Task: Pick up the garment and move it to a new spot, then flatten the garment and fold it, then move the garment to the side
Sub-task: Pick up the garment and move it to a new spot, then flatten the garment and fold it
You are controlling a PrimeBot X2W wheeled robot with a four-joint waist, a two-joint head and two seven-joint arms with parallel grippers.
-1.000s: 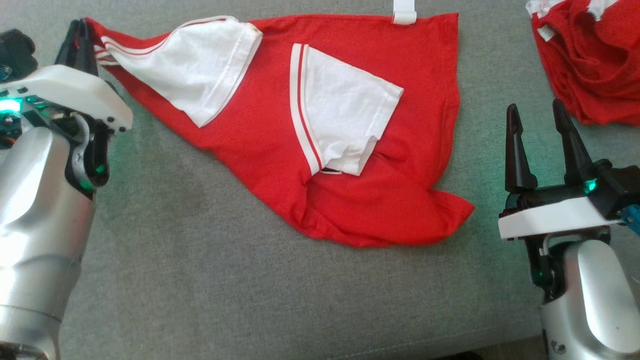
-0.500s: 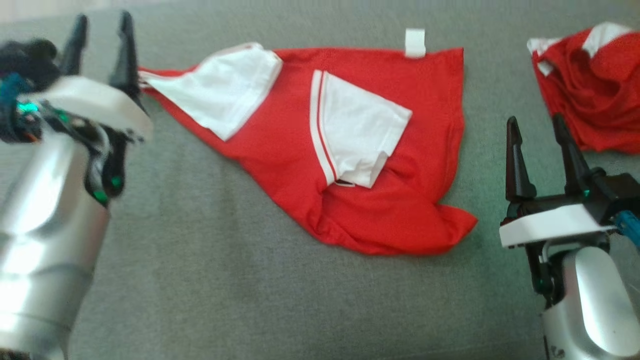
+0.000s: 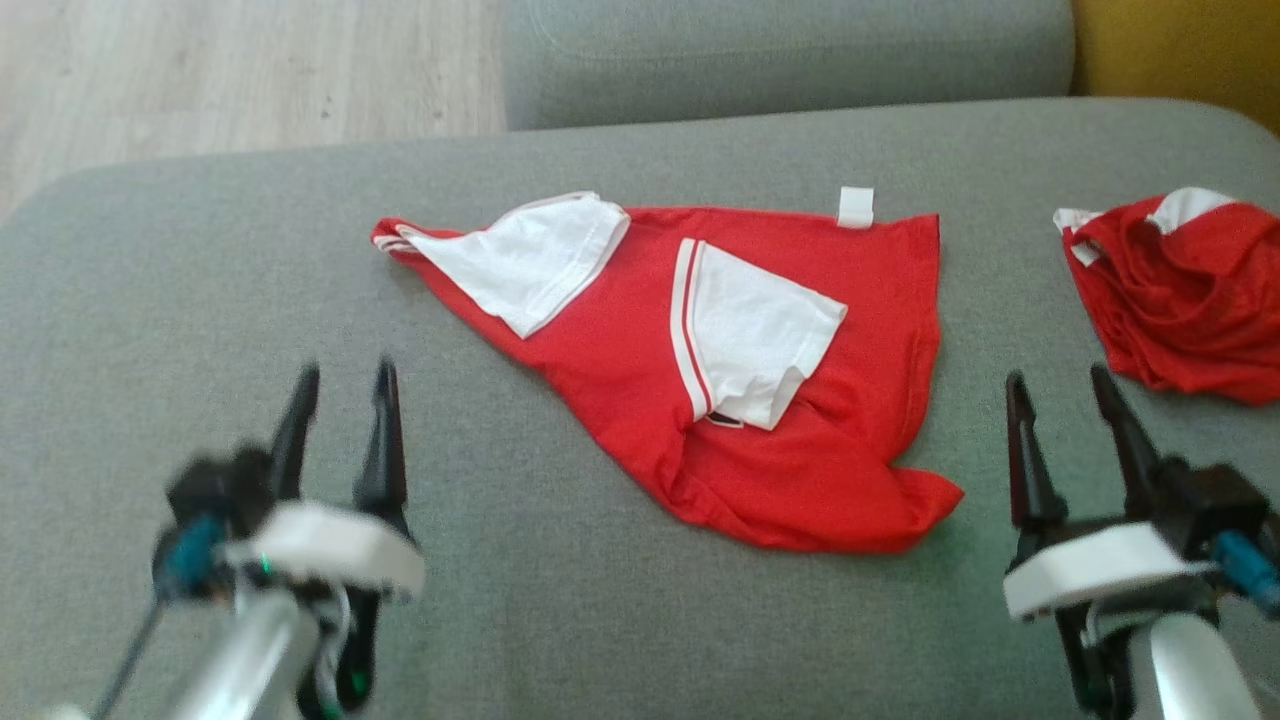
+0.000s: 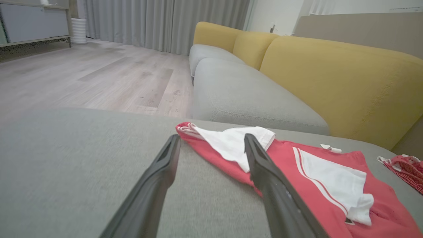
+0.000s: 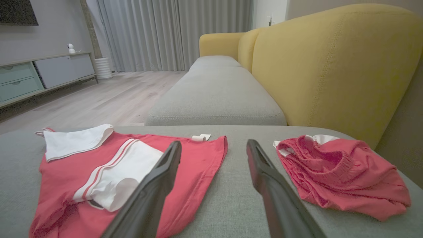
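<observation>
Garment [image 3: 620, 350], red and white, lies partly folded and rumpled toward the far middle of the grey sofa seat [image 3: 200, 300]. Left hand [image 3: 346, 368] is at the near left, fingers spread, released and empty, well apart from the cloth. Right hand [image 3: 1058, 376] is at the near right, likewise released, near the garment's right edge. A second red garment [image 3: 1190, 320] lies bunched at the far right.

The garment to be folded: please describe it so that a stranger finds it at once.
The grey cushion bears two red garments. Yours is the spread garment in its middle, with two white sleeves lying on top. The crumpled garment to its right is a bunched heap.
</observation>
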